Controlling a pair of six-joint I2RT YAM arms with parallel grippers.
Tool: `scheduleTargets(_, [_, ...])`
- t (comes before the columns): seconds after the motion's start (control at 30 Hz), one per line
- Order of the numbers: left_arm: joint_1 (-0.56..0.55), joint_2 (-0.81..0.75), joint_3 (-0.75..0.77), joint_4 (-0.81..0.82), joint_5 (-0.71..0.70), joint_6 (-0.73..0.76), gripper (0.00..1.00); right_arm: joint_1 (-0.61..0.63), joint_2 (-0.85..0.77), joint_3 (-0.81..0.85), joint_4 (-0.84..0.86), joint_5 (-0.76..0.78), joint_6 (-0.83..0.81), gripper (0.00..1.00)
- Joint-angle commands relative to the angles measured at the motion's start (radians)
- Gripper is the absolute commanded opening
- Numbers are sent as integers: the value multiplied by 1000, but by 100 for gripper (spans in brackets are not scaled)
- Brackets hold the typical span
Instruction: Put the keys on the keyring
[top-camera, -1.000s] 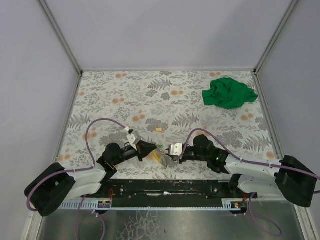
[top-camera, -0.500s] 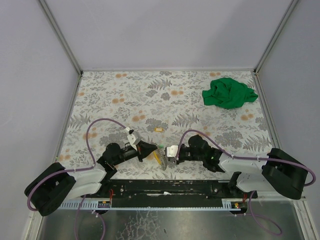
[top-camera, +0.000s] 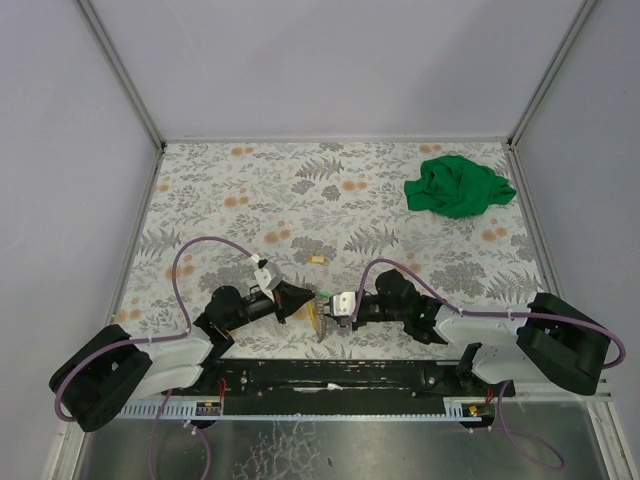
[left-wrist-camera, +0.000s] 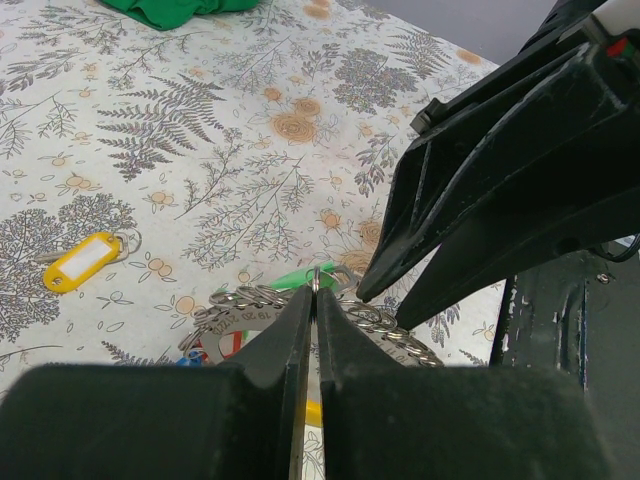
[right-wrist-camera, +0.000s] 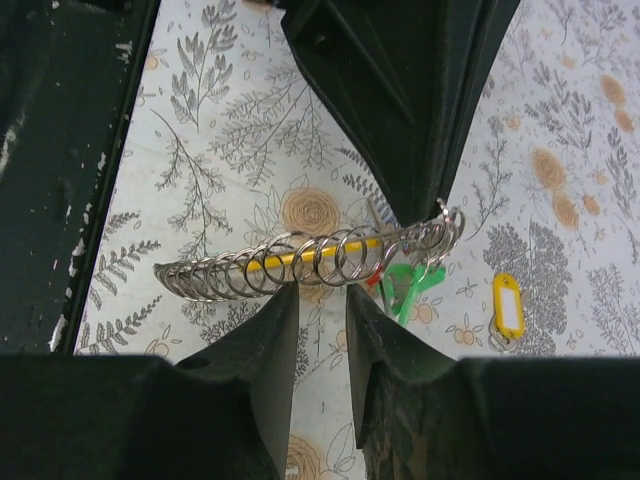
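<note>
The keyring (top-camera: 320, 319) is a silvery metal piece carrying a row of small rings (right-wrist-camera: 300, 265), held above the table's near edge. My left gripper (left-wrist-camera: 315, 288) is shut on one end of it. A green-tagged key (right-wrist-camera: 405, 287) hangs at that end, also seen in the left wrist view (left-wrist-camera: 298, 278). My right gripper (right-wrist-camera: 322, 297) is open, its tips just short of the ring row, nothing between them. A yellow-tagged key (right-wrist-camera: 508, 305) lies loose on the table, further out (top-camera: 318, 259).
A crumpled green cloth (top-camera: 458, 186) lies at the far right of the floral table (top-camera: 230, 180). The black rail of the arm bases (top-camera: 330, 375) runs along the table's near edge. Grey walls close in the table on three sides.
The right arm has swung left, bringing its gripper up against the keyring, with its jaws a little wider. The left arm has stayed put, but the keyring's lower end has swung a little left.
</note>
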Motion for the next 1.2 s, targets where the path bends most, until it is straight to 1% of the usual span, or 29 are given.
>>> scheduleTargets(0.0, [1,4,9,90,9,-3,0,-1,0,25,105,-46,29,33])
scheduleTargets(0.1, [0,8,10,92,15,-3,0,0,-4,13,141,-16,40,33])
scheduleTargets(0.17, [0,12,12,92,18,-3,0,0,-10,7,150,-4,37,31])
scheduleTargets(0.37, [-3,22,16,96,23,-6,0,0,5,21,130,-5,41,27])
scheduleTargets(0.5, [-3,22,15,96,17,-5,0,-1,-11,22,93,-1,40,26])
scheduleTargets(0.6, [-3,20,15,96,14,-3,0,-1,-59,11,39,-4,38,28])
scheduleTargets(0.73, [-3,18,15,93,13,-3,0,0,-97,-1,9,-27,40,31])
scheduleTargets(0.9, [-4,18,14,93,12,-5,0,4,-55,6,37,-51,61,32])
scheduleTargets(1.17, [-3,9,13,90,14,-7,0,14,7,6,83,-23,70,37])
